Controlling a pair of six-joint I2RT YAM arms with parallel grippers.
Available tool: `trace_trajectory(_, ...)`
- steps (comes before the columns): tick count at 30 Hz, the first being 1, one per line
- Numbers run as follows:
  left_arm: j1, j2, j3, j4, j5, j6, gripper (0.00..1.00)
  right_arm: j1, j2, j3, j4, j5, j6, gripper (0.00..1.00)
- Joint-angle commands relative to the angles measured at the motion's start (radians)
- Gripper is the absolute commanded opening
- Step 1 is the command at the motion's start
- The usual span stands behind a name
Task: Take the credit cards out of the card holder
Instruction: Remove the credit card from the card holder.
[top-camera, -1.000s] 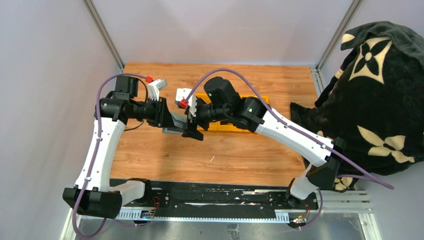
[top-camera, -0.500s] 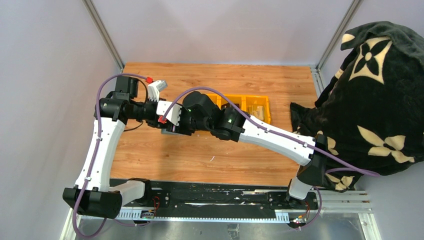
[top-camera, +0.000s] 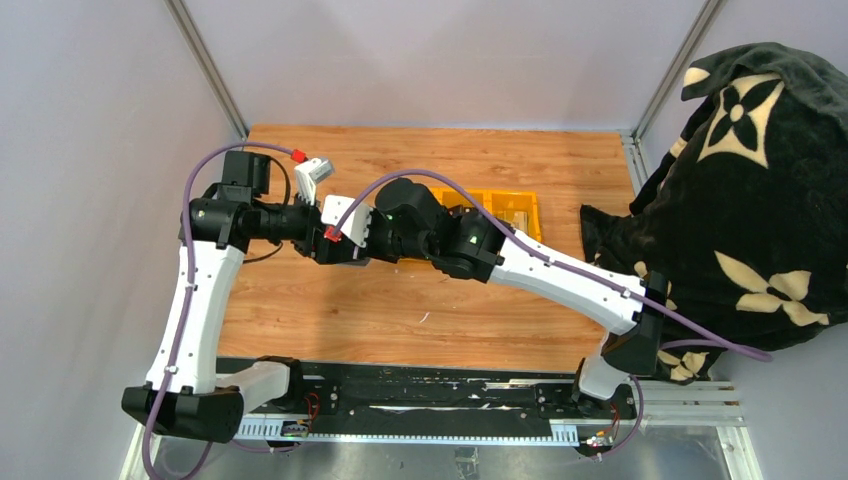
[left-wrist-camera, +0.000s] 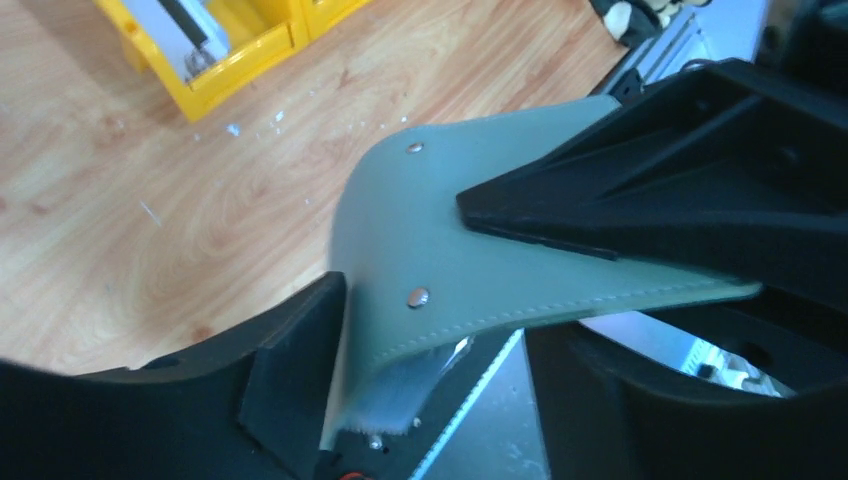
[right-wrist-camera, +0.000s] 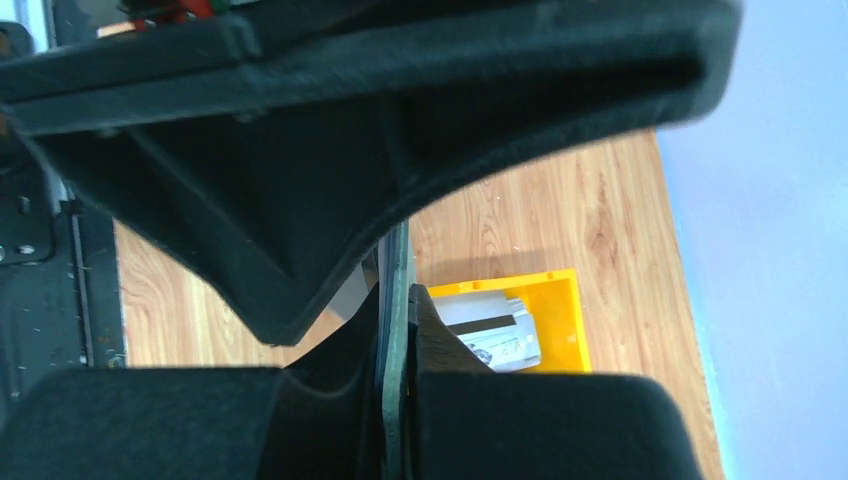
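The pale sage-green card holder (left-wrist-camera: 440, 230) hangs above the table between both grippers. My right gripper (right-wrist-camera: 398, 335) is shut on its flap, which shows edge-on between the pads; in the left wrist view its black finger (left-wrist-camera: 640, 190) presses on the holder's face. My left gripper (left-wrist-camera: 440, 395) is open: the holder's lower edge leans on its left finger (left-wrist-camera: 285, 375) and stands apart from the right one. From above, the two grippers (top-camera: 335, 243) meet and hide the holder. A silver credit card (right-wrist-camera: 497, 335) with a black stripe lies in the yellow bin (right-wrist-camera: 560, 300).
The yellow three-compartment bin (top-camera: 530, 205) sits behind the right arm, with a tan card (top-camera: 514, 218) in its right compartment. A black patterned blanket (top-camera: 740, 190) is draped at the table's right edge. Grey walls stand on the left and at the back.
The right gripper's jaws closed on the card holder. The left gripper's jaws then opened, letting go of the holder.
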Motion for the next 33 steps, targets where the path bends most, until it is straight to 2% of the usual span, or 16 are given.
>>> trace_trajectory(1, -0.004, -0.052, 0.052, 0.008, 0.087, 0.046, 0.81, -0.021, -0.097, -0.009, 0.103, -0.056, 0.140, 0.00)
trace_trajectory(5, -0.004, -0.102, 0.026, 0.078, 0.068, 0.006, 0.81, -0.045, -0.197, -0.120, 0.300, -0.101, 0.296, 0.00)
trace_trajectory(10, -0.004, -0.191, -0.029, 0.229, 0.049, -0.065, 0.76, -0.072, -0.306, -0.259, 0.485, -0.160, 0.445, 0.00)
trace_trajectory(15, -0.004, -0.268, -0.057, 0.380, 0.088, -0.165, 0.67, -0.078, -0.354, -0.336, 0.583, -0.175, 0.563, 0.00)
trace_trajectory(21, -0.004, -0.342, -0.136, 0.641, 0.207, -0.374, 0.64, -0.078, -0.380, -0.410, 0.688, -0.188, 0.683, 0.00)
trace_trajectory(27, -0.004, -0.340, -0.128, 0.629, 0.262, -0.366, 0.53, -0.112, -0.419, -0.500, 0.824, -0.188, 0.847, 0.00)
trace_trajectory(33, -0.004, -0.358, -0.156, 0.634, 0.226, -0.375, 0.52, -0.145, -0.427, -0.568, 0.957, -0.238, 1.020, 0.00)
